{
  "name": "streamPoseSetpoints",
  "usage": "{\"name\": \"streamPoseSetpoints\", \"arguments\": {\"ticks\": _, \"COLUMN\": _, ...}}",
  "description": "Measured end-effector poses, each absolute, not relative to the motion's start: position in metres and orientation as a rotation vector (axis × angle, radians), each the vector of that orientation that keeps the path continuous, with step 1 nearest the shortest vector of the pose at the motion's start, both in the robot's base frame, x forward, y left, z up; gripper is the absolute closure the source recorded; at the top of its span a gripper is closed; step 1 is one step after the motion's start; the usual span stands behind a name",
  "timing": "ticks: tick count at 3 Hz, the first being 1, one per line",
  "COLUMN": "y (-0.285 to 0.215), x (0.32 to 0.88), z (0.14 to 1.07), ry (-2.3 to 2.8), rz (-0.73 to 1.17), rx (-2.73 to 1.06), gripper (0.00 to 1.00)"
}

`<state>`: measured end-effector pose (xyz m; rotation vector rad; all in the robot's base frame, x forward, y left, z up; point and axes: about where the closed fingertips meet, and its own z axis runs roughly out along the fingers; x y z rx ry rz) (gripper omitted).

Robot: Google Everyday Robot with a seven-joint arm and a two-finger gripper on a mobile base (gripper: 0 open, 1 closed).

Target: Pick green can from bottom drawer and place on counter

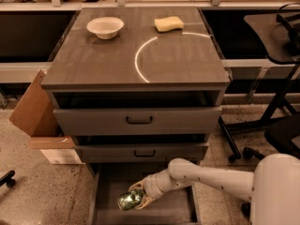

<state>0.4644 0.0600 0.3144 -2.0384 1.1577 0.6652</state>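
My fingers [139, 195] are reaching down into the open bottom drawer [174, 211], and they are gripping the green can [127, 199] around one end. The can is lying on its side in my grasp, over the left part of the drawer floor; I cannot tell whether it is touching it. Above, the two upper drawers [136, 121] are sitting nearly closed. On the table [93, 64], a white bowl [105, 27] and a yellow sponge [169, 23] are resting near the back edge.

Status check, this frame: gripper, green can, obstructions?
Gripper low in bottom drawer, jaws shut on green can. Can tilted sideways. Middle drawer front just above.
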Motion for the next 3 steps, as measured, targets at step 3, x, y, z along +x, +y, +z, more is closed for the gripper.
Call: {"name": "streamPoseSetpoints", "arguments": {"ticks": 3, "y": 0.024, "x": 0.418, "z": 0.483, "ry": 0.939, "rz": 0.555, "rx": -2.097, "gripper": 1.0}}
